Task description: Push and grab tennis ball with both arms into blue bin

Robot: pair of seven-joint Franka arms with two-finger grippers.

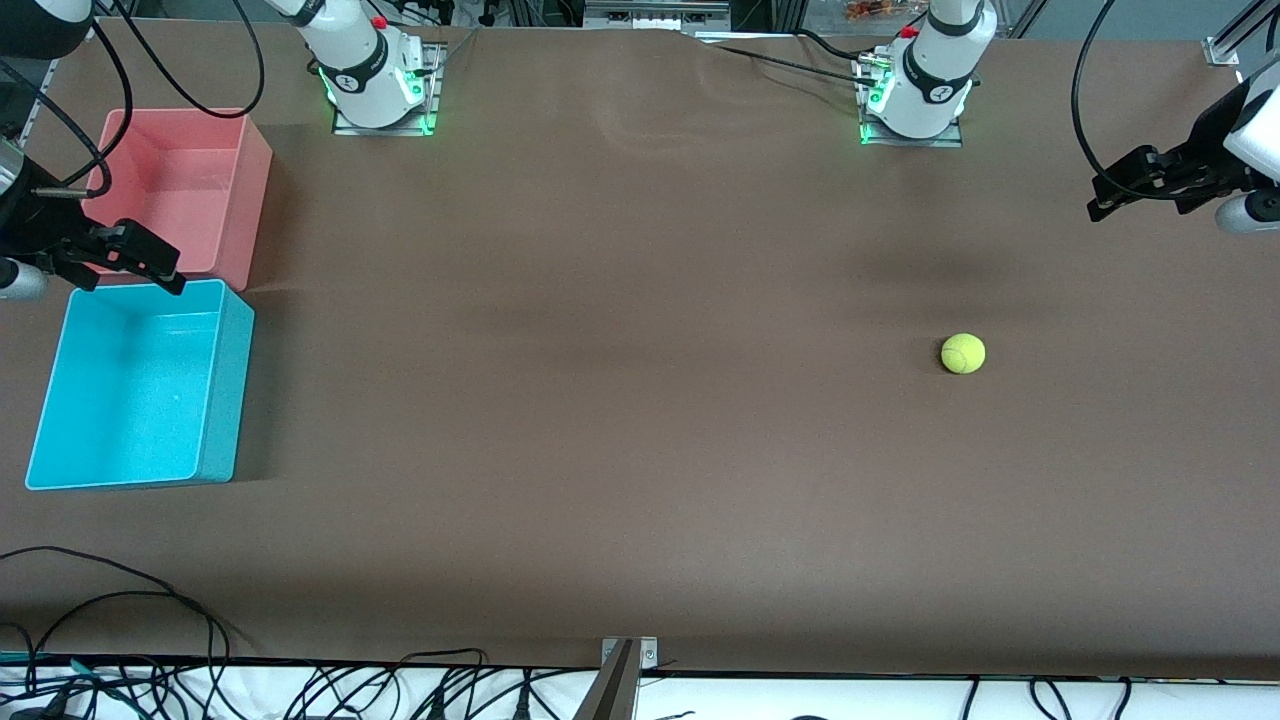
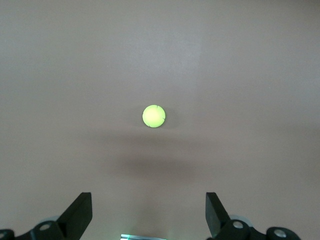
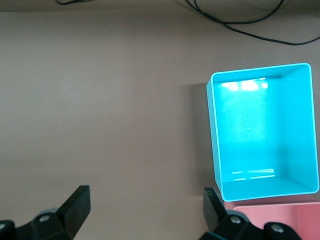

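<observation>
The tennis ball (image 1: 963,353) lies alone on the brown table toward the left arm's end; it also shows in the left wrist view (image 2: 154,116). The blue bin (image 1: 228,385) stands empty at the right arm's end and shows in the right wrist view (image 3: 214,142). My left gripper (image 1: 1100,205) hangs open and empty in the air near the table's end, apart from the ball; its fingers (image 2: 80,214) frame bare table. My right gripper (image 1: 172,280) is open and empty high over bare table beside the blue and pink bins, seen open in its wrist view (image 3: 146,207).
A pink-red bin (image 1: 250,190) of the same size stands empty right beside the blue bin, farther from the front camera; it shows in the right wrist view (image 3: 280,220). Black cables (image 1: 120,600) lie along the table's front edge.
</observation>
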